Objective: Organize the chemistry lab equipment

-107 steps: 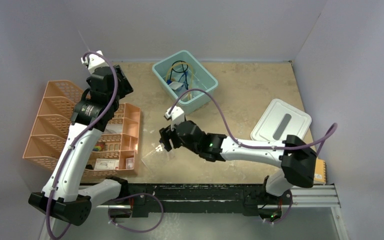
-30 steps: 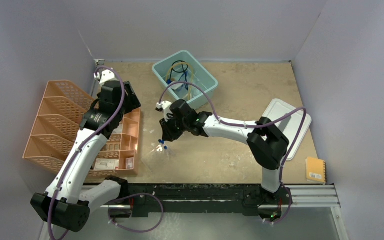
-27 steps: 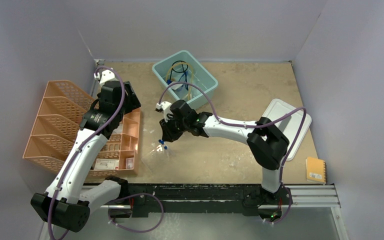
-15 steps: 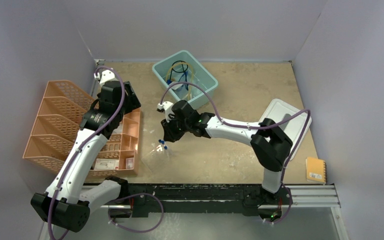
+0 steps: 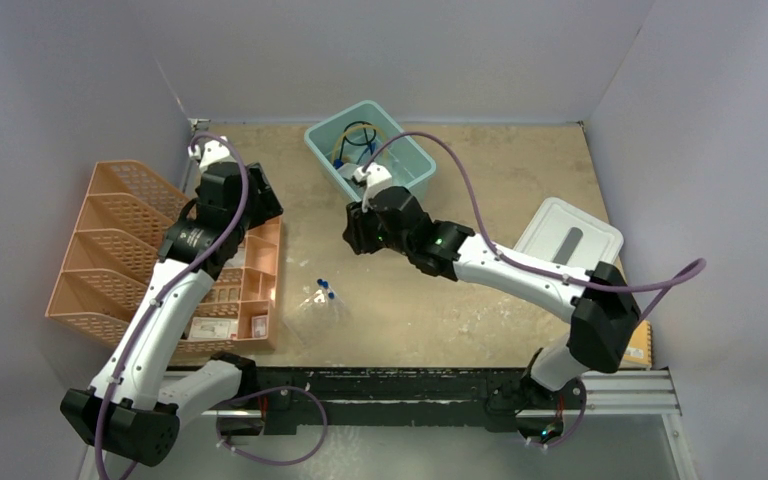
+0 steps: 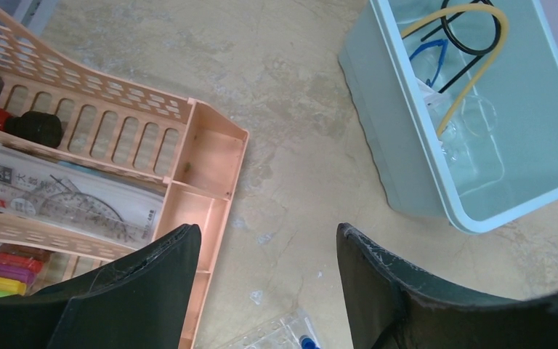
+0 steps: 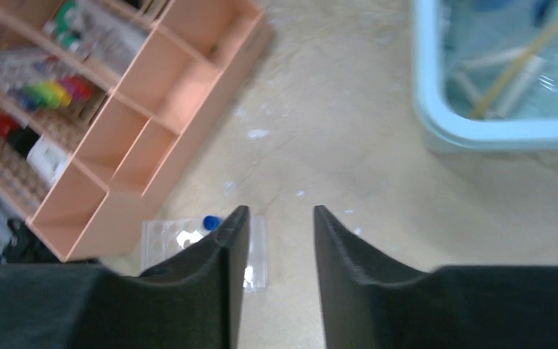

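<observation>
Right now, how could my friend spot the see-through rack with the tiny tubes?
Find the big orange organizer on the left side of the table. Just to its right, on the bare tabletop, lies the clear rack. Unlike its neighbours it is see-through, marked only by small blue caps at its far end.

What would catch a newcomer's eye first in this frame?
The teal bin at the far middle of the table, holding amber tubing and a black wire ring, stands out first. The orange mesh organizer fills the left side, and a clear rack with blue-capped tubes lies just right of it. The left gripper and right gripper hang open.
</observation>
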